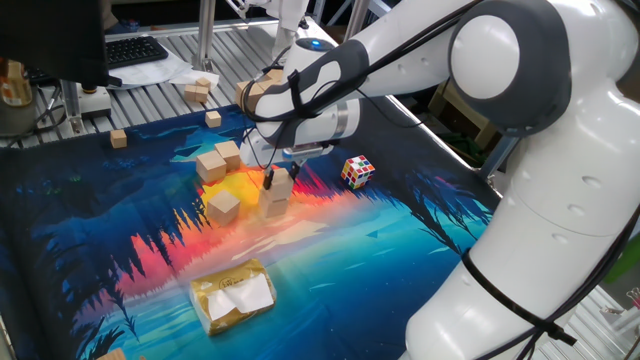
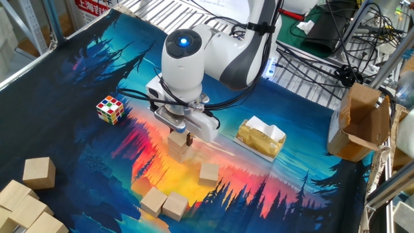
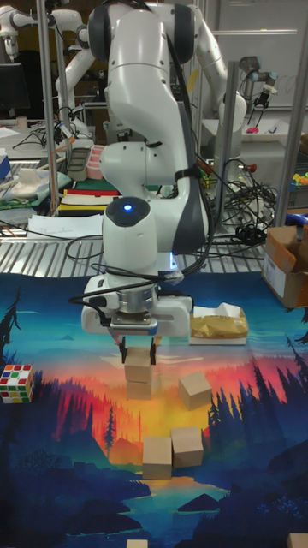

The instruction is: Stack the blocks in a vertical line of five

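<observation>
Two blocks stand stacked in the middle of the mat: a top block (image 3: 139, 361) on a lower block (image 3: 139, 387). My gripper (image 3: 138, 349) comes straight down on the stack. Its fingers hug the top block's upper sides with no gap showing, so it is shut on that block. The same stack (image 1: 275, 196) (image 2: 180, 146) shows under the gripper (image 1: 277, 180) (image 2: 181, 134) in both fixed views. A single block (image 2: 209, 173) lies close by. Two blocks (image 2: 153, 201) (image 2: 175, 206) lie touching, nearer the mat's edge.
A multicoloured puzzle cube (image 2: 110, 109) sits apart on the mat. A yellow packet with a white napkin (image 2: 260, 137) lies beside the stack. Larger wooden cubes (image 2: 37, 172) crowd one corner. Small tan cubes (image 1: 118, 138) lie by the far edge. A cardboard box (image 2: 359, 123) stands on another corner of the mat.
</observation>
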Tool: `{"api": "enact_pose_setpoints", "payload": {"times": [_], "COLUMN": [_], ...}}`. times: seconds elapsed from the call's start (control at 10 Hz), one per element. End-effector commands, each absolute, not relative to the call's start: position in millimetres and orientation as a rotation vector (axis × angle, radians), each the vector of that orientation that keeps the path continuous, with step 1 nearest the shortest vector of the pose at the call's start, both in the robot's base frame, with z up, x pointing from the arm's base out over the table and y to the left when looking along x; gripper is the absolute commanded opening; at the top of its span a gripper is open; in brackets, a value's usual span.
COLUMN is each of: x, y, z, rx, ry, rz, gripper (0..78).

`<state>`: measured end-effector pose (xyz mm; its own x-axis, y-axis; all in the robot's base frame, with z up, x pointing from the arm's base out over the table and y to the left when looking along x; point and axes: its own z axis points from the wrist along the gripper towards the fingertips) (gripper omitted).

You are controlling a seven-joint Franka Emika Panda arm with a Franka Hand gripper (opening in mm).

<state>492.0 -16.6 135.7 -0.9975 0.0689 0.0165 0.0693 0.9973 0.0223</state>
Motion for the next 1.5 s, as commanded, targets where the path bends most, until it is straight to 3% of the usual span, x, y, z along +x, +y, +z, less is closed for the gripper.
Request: {"api": "enact_pose_setpoints", "payload": {"times": [0.1,1.5], "x": [493.6,491.2], "y": [-16.0,-15.4], "z": [134.5,133.4], "rx": [-0.11,-0.158], "ry": [-3.13,-3.148], "rz": [-0.042,-0.057], "gripper": [1.2,1.2]}}
